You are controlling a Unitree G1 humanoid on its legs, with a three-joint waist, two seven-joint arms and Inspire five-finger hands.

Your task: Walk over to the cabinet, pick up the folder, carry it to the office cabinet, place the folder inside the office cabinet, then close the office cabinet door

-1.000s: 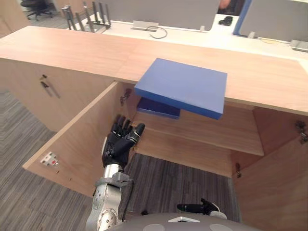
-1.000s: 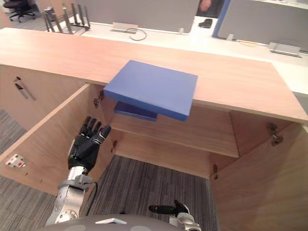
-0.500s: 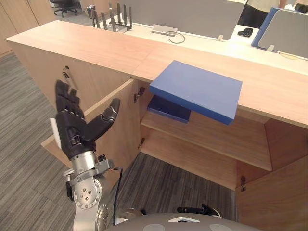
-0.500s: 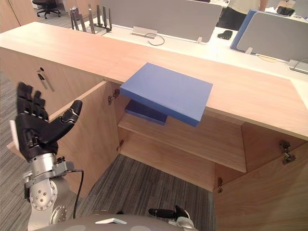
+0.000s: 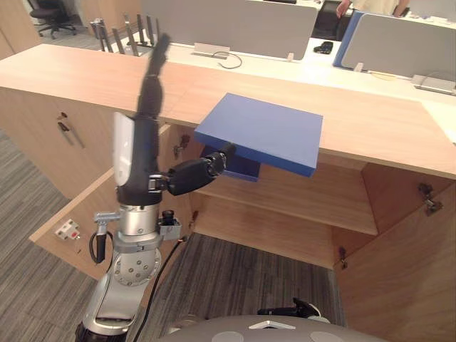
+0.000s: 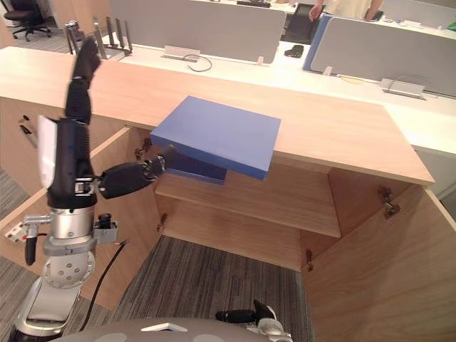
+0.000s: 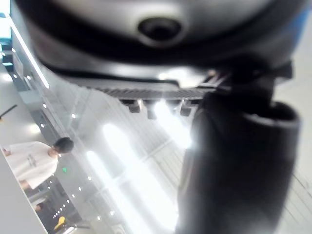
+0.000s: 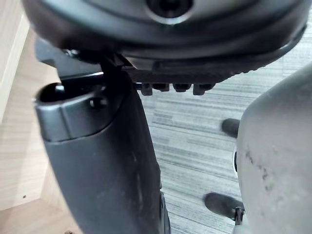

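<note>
Left eye view, your left hand (image 5: 144,160) up, fingers (image 5: 153,71) straight, empty, thumb (image 5: 196,173) just beside blue folder (image 5: 260,133) overhanging counter (image 5: 85,75), left wrist view adds a person (image 7: 31,163).

Flat blue rectangular folder (image 5: 260,132) lies closed on the light-wood cabinet top (image 5: 85,71) (edge overhanging), near the left hand's (image 5: 141,169) thumb.

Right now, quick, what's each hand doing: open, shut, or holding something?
Left hand: open, raised, holding nothing.
Right hand: cannot tell.

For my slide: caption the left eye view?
Open left hand upright beside a blue folder overhanging the open cabinet.
</note>
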